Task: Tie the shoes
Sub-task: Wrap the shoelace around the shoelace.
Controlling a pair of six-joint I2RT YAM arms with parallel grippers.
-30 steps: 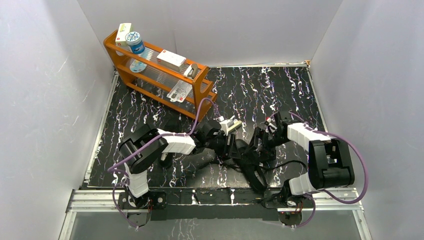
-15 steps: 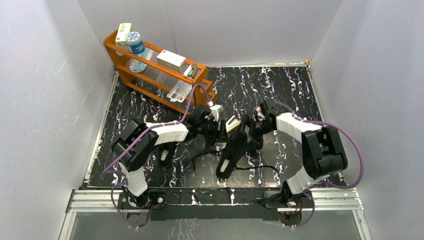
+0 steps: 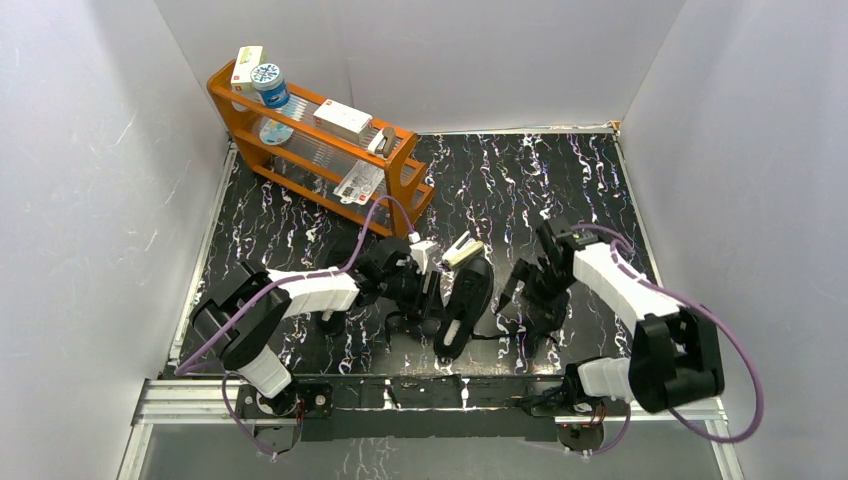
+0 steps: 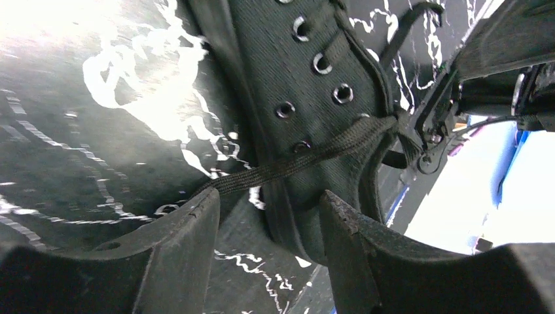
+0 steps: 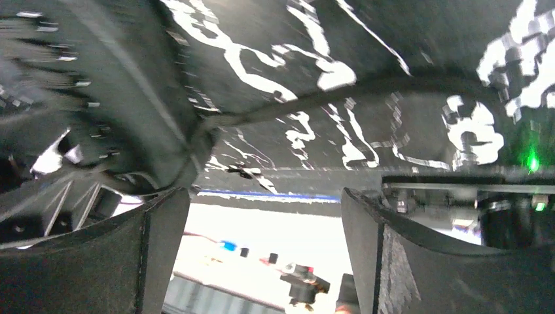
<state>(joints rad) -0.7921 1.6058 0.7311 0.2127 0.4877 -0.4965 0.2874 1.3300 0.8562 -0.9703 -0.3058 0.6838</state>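
Low in the middle of the overhead view a black shoe [image 3: 463, 303] lies on the marbled table [image 3: 560, 180]; the left gripper [image 4: 268, 203] stands half open astride its collar, a lace [image 4: 294, 163] stretched across the gap, nothing visibly clamped; just right, the right gripper [image 5: 262, 196] gapes wide and empty; far upper left stands an orange rack [image 3: 320, 150].

One shoe [image 3: 463, 300] lies on the table [image 3: 560, 170] between the left gripper [image 4: 268, 197] and right gripper [image 5: 262, 193], with a rack [image 3: 318, 150] behind-left.
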